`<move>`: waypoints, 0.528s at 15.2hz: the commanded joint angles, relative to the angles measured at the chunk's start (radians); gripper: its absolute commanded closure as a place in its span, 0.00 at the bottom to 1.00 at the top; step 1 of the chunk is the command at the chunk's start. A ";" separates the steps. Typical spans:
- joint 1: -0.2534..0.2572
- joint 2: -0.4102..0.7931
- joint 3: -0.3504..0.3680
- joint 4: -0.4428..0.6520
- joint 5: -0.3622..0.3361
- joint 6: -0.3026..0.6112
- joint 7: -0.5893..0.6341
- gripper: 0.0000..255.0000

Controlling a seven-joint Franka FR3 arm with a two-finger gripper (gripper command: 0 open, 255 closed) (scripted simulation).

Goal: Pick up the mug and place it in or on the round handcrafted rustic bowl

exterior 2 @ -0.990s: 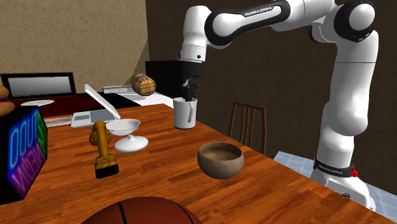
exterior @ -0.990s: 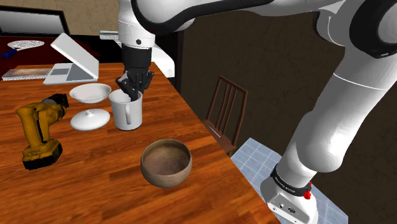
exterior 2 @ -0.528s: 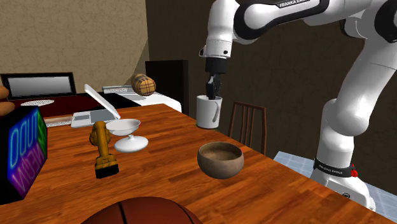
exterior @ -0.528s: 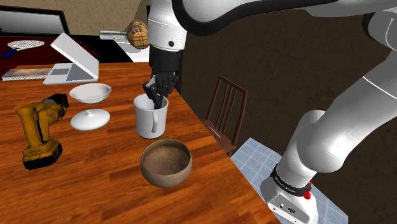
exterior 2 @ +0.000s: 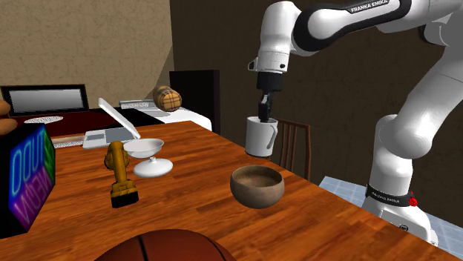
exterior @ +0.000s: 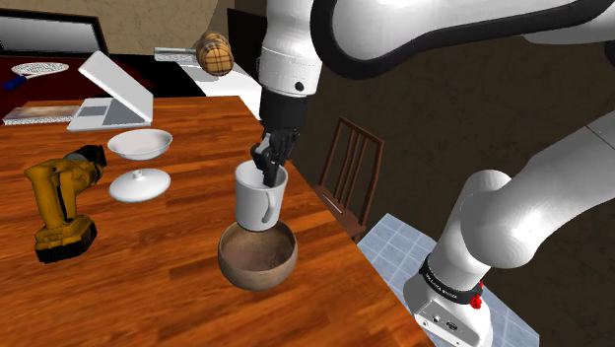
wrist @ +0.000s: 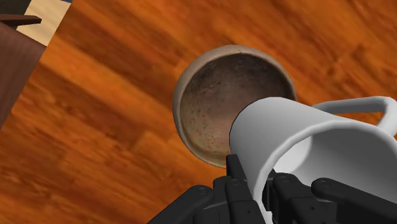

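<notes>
The black tool point(exterior: 268, 173) pinched the rim of the plain white handled mug point(exterior: 258, 202), one finger inside the wall and one outside. The mug hung clear of the reddish wooden desk point(exterior: 148, 266). The round brown speckled bowl point(exterior: 258, 258) sat near the mug, at its six o'clock in the shoulder view. A yellow drill point(exterior: 59, 202) lay well apart at the bowl's nine o'clock.

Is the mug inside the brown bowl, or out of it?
Out. The mug hangs from the jaws above the bowl; the second exterior view shows a gap between them.
</notes>
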 commanded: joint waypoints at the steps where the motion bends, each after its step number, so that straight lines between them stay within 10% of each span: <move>1: 0.002 0.002 0.005 -0.026 0.004 0.029 0.000 1.00; 8: 0.005 0.022 0.022 -0.104 0.013 0.127 -0.005 1.00</move>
